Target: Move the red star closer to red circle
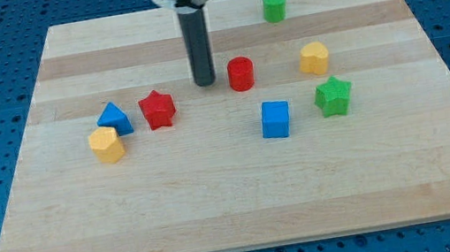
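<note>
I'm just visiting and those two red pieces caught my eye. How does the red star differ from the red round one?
The red star has a pointed outline; the red circle is a smooth upright cylinder. The star sits toward the view's left, close to the blue triangle, while the circle sits nearer the middle, with the blue cube close by. My tip stands between them, nearer the circle than the star. Both are the same red and rest on the wooden board.
</note>
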Motion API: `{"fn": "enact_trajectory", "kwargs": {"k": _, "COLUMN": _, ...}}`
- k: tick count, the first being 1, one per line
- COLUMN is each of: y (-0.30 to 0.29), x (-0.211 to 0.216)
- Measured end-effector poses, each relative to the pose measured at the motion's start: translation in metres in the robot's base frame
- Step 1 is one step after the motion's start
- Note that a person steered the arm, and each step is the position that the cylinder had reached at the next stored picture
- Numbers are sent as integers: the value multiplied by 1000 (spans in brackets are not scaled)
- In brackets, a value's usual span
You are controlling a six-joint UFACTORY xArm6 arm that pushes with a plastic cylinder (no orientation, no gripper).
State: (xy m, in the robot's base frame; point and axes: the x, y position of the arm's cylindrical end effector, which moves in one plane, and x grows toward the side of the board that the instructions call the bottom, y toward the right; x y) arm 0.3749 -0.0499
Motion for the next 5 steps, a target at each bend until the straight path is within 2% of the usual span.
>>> {"fn": "enact_trajectory", "kwargs": {"k": 2, "y": -53, "x": 8}}
{"fn": "enact_trajectory", "kwargs": {"k": 5, "y": -80, "x": 66}}
